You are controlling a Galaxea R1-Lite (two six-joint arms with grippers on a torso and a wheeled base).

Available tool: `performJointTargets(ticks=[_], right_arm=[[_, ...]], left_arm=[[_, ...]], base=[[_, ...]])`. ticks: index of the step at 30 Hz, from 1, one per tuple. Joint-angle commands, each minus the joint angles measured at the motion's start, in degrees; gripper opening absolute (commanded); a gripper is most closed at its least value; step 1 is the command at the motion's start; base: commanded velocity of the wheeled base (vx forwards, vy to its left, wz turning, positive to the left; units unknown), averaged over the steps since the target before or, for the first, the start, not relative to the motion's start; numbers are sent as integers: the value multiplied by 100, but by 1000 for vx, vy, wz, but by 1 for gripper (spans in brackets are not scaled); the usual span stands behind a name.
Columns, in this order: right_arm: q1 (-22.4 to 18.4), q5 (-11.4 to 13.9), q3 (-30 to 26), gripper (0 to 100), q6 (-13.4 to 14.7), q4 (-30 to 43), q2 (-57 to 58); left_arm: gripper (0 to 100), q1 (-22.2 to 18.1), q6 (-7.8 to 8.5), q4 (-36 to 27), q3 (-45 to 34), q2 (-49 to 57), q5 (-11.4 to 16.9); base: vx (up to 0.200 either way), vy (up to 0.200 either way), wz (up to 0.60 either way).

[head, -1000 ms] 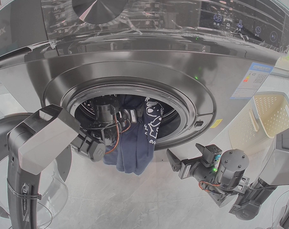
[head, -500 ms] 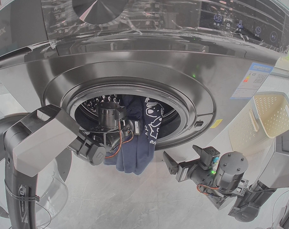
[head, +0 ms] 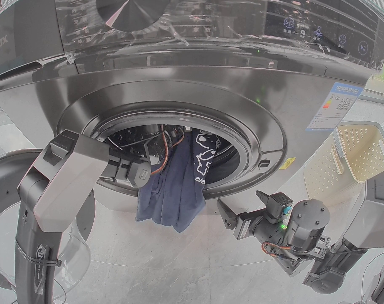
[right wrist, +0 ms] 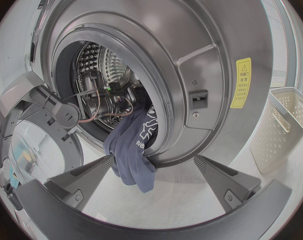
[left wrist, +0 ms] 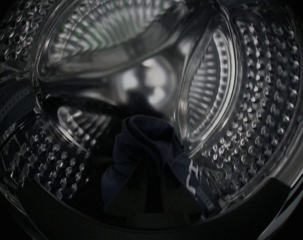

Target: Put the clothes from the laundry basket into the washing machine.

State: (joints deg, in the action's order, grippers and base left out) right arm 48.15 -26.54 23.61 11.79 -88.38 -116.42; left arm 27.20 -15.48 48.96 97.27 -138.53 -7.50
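Left gripper [left wrist: 154, 175] sits inside the drum [left wrist: 258, 84], clamped on a navy garment [head: 175, 191]; right gripper [head: 242, 201] hangs spread outside.
The left arm lies through the washing machine's [head: 200, 85] round opening, its wrist inside and its fingers pinching a bunched fold. The rest of the garment drapes over the lower rim and down the front. The right arm is bent low before the machine, jaws wide apart and holding nothing. The laundry basket [head: 361, 157] stands on the robot's right.
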Motion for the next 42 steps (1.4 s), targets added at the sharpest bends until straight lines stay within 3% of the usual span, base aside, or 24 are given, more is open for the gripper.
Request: performJointTargets(ticks=[1, 4, 5, 10, 13, 18, 25, 28, 29, 38, 41, 42], right_arm=[[-25, 8, 21, 100, -1, -4, -12], [-34, 8, 21, 100, -1, -4, -12], [-34, 8, 12, 100, -1, -4, -12], [-34, 8, 3, 100, -1, -4, -12], [-25, 8, 3, 100, -1, -4, -12], [1, 8, 3, 100, -1, -4, -3], [45, 8, -6, 100, -1, -4, 5], [54, 8, 3, 100, -1, -12, 14], [54, 8, 3, 100, -1, -12, 14], [63, 8, 12, 100, -1, -12, 23], [63, 8, 12, 100, -1, -12, 14], [63, 8, 12, 100, -1, -12, 14]], left_arm=[[0, -13, -131, 9, 495, -104, -138], [0, 22, -131, 35, 126, 19, -138], [100, 40, -131, 35, -94, 99, -138], [100, 198, -78, 44, -1386, 529, -112], [100, 269, 63, 61, -2203, 819, -41], [100, 365, 177, 61, -3082, 1276, 389], [100, 436, 212, 114, -3337, 1267, 565], [100, 383, 353, 255, -3170, 837, 548], [0, 365, 388, 334, -3109, 731, 548], [0, 189, 370, 263, -2564, 432, 556], [0, 137, 344, 263, -2107, 397, 477], [0, 75, 291, 263, -1667, 371, 337]], base=[[0, 0, 0], [0, 0, 0], [0, 0, 0], [0, 0, 0], [0, 0, 0], [0, 0, 0], [0, 0, 0], [0, 0, 0], [0, 0, 0], [0, 0, 0], [0, 0, 0], [0, 0, 0]])
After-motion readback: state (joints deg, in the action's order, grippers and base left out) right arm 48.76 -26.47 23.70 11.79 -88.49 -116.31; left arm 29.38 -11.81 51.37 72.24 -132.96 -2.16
